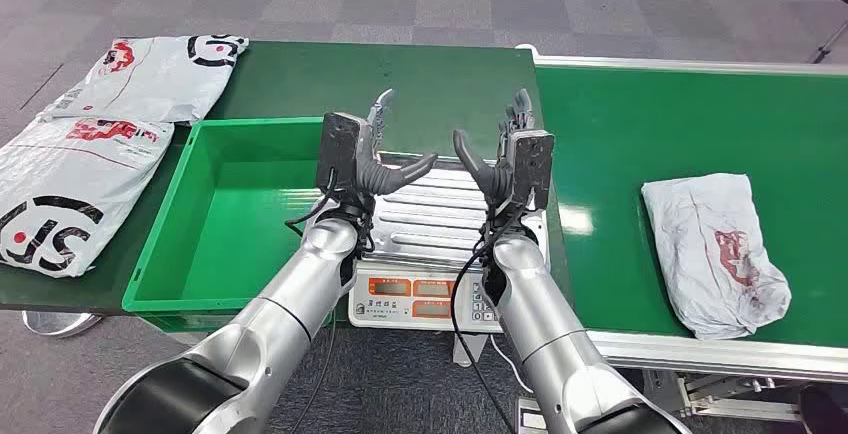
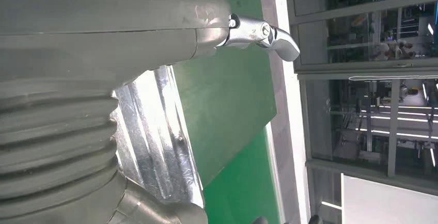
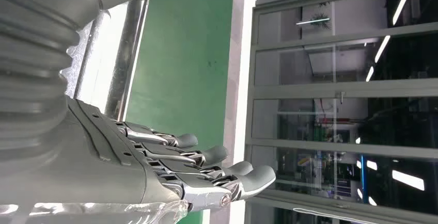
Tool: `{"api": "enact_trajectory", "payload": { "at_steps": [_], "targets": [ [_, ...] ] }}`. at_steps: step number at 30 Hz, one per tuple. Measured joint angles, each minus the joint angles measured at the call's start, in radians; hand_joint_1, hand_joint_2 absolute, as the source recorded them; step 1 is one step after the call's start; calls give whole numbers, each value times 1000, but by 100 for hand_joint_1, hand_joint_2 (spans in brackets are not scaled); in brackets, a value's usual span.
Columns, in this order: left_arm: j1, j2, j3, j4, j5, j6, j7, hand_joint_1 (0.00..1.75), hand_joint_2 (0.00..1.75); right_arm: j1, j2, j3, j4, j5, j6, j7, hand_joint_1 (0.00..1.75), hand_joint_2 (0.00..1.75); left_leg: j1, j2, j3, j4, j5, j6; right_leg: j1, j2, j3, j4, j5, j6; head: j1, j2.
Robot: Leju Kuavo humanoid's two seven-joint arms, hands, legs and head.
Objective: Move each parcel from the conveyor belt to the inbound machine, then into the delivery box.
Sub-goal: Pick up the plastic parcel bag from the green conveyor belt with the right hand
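Grey carpet-tile floor [image 1: 420, 4], glass partition wall [image 3: 341, 100]

Everything sits around the scale [image 1: 430, 254], right at the near edge of the table [image 1: 420, 79]. Just left of the scale, touching its side, is the bin [image 1: 170, 274]. Further left of the scale, past the bin, one flat parcel [image 1: 70, 189] lies at the table's edge, with another parcel [image 1: 160, 74] behind it. Right of the scale runs the conveyor belt [image 1: 700, 114], and a crumpled parcel [image 1: 715, 249] lies on it, well apart from the scale. Above the scale's platform, the left hand [image 1: 365, 159] and right hand [image 1: 510, 164] hang side by side, palms facing, fingers spread, holding nothing.
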Motion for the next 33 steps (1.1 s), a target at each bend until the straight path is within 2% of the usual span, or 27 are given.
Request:
{"api": "enact_trajectory", "payload": {
  "at_steps": [18, 33],
  "targets": [
    [-1, 0, 0, 1, 30, 7, -5, 0, 175, -18, 5, 0, 20, 40, 10, 24, 0, 175, 0, 0, 0, 0, 0, 0, 0, 0, 0, 0, 0, 0, 0, 0],
    [6, 0, 0, 0, 43, -57, -15, 0, 175, -23, 16, 0, 36, 62, 20, 11, 0, 175, 0, 0, 0, 0, 0, 0, 0, 0, 0, 0, 0, 0, 0, 0]
  ]
}}
